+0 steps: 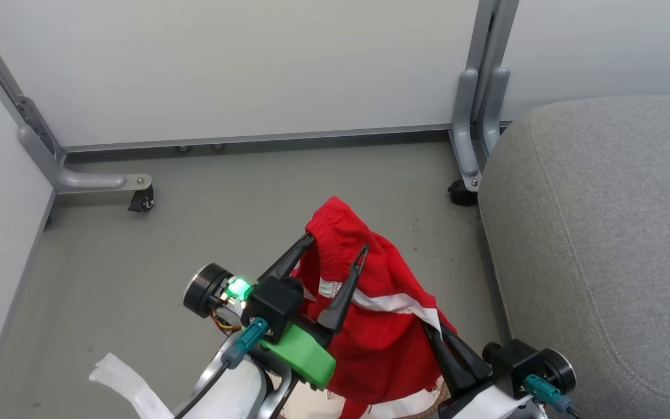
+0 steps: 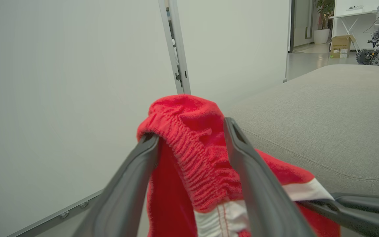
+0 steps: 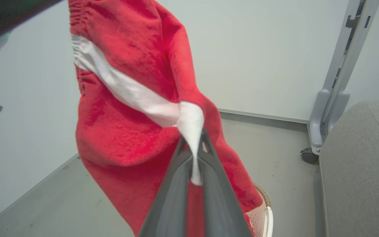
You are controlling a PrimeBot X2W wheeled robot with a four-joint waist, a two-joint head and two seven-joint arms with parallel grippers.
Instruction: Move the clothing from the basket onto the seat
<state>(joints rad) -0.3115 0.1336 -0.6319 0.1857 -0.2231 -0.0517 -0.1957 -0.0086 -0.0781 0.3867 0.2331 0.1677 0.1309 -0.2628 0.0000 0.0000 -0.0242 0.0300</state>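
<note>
In the head view the red garment [image 1: 381, 343] is seen lifted above the grey floor [image 1: 108, 262], strung between the two grippers. The left gripper [image 1: 338, 245] is set at the garment's 11 o'clock end with its fingers spread apart; the cloth is draped across them, not pinched. This is made plainer by the left wrist view, where the gathered waistband [image 2: 189, 144] is lodged loosely between the parted fingers and bulges past their tips toward 12 o'clock.

The right gripper [image 3: 194, 140] is best shown by its own wrist view. Its fingers are pressed together on the garment's white band [image 3: 127, 89], which is pinched at their tips, and the red cloth is hung from there toward 7 o'clock.

At 5 o'clock in that view, under the cloth, part of the basket [image 3: 259, 218] is shown, with a brown woven rim and a cream perforated wall.

The seat [image 1: 602, 244] is placed at 3 o'clock in the head view, near the garment but not touched by it. In the left wrist view it is seen stretching behind the garment. Beyond it, at 1 o'clock, a cardboard box [image 2: 340, 46] and a potted plant [image 2: 322, 23] are visible.

White partition panels on a castored metal frame [image 1: 79, 179] are seen behind.
</note>
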